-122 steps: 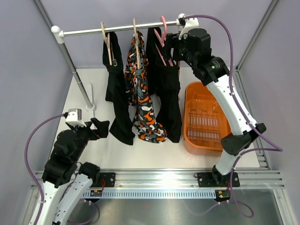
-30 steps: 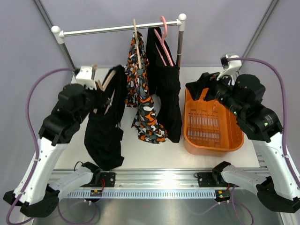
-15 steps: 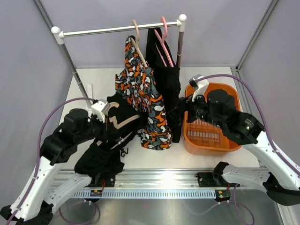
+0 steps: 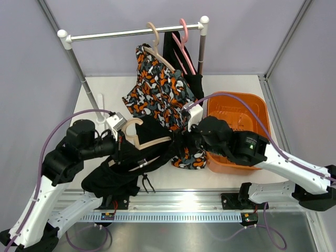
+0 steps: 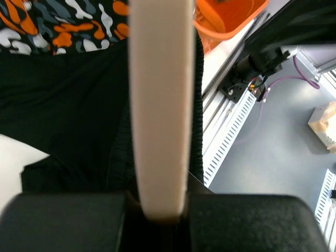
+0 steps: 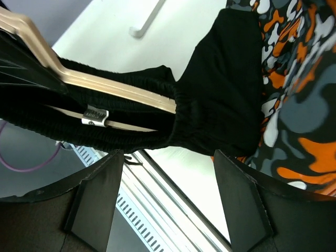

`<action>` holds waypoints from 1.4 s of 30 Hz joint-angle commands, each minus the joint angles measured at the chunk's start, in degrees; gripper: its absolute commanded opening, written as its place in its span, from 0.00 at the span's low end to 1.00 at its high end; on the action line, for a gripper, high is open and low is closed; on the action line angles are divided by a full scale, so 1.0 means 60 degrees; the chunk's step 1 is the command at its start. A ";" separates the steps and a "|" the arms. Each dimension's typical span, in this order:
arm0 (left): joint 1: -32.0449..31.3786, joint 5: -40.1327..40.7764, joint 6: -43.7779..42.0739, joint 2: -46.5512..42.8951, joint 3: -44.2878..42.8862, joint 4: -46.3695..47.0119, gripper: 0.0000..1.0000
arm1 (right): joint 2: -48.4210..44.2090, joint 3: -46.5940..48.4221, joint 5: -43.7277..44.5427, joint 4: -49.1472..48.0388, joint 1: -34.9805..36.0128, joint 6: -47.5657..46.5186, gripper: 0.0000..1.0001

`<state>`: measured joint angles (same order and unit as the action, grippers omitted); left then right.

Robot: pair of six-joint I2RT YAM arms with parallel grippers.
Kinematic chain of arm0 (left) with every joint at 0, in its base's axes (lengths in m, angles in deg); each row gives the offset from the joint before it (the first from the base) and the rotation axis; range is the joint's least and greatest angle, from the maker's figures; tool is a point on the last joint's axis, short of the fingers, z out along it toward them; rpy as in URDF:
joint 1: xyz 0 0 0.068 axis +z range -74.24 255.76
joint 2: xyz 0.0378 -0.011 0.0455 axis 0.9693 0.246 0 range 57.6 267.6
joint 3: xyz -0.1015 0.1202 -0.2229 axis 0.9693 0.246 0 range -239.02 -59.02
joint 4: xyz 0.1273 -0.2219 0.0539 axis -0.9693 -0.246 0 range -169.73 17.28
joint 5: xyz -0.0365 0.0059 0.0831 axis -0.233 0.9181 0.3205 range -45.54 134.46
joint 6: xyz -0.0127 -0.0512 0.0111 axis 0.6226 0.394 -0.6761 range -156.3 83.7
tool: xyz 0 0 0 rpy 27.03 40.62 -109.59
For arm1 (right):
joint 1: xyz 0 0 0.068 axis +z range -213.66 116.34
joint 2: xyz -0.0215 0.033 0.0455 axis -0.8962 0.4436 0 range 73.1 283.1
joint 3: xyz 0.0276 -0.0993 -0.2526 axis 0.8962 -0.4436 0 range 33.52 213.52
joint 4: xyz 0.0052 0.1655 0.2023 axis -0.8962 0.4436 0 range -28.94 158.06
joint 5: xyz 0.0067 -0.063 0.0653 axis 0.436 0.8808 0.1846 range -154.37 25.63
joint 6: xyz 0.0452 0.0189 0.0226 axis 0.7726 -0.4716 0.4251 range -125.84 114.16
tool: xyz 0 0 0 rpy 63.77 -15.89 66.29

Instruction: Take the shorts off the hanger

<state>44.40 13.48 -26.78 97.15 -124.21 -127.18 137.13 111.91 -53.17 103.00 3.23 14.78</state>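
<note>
My left gripper (image 4: 121, 140) is shut on the neck of a wooden hanger (image 4: 152, 142), well above the table's front left. Black shorts (image 4: 113, 176) hang from that hanger by the waistband and bunch on the table. The left wrist view shows the hanger (image 5: 159, 105) pinched at my left gripper (image 5: 157, 210). My right gripper (image 4: 181, 146) is open at the hanger's right end. In the right wrist view its jaws (image 6: 168, 153) stand wide just below the black waistband (image 6: 173, 131), apart from it. Patterned shorts (image 4: 157, 92) and other black shorts (image 4: 176, 58) hang from the rail.
An orange basket (image 4: 247, 105) stands at the right, partly under my right arm. The white rail (image 4: 105, 34) spans the back on two posts. The patterned shorts are pushed out at a slant against my right arm. A metal track (image 4: 178, 198) runs along the front edge.
My left arm brought the hanger with the black shorts down and forward. My right arm swung left from over the basket to the hanger's end. The patterned shorts were pushed aside.
</note>
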 commanded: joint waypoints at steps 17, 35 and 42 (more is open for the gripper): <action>-0.0048 -0.0505 0.0171 0.0176 -0.1293 0.1005 0.00 | 0.1239 0.0807 0.3581 0.0234 0.0409 0.1309 0.49; -0.0048 -0.0798 -0.0195 -0.0966 -0.1557 0.0683 0.00 | 0.0725 0.2023 0.5326 0.1215 -0.2168 0.0387 0.00; -0.0048 -0.1528 0.0025 -0.1713 -0.1616 0.1472 0.00 | 0.0827 0.1701 0.4506 0.0732 -0.2623 0.0181 0.00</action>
<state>44.40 12.03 -27.70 91.10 -130.35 -120.38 143.31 122.71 -33.63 108.22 -8.97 19.46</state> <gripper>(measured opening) 0.060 0.065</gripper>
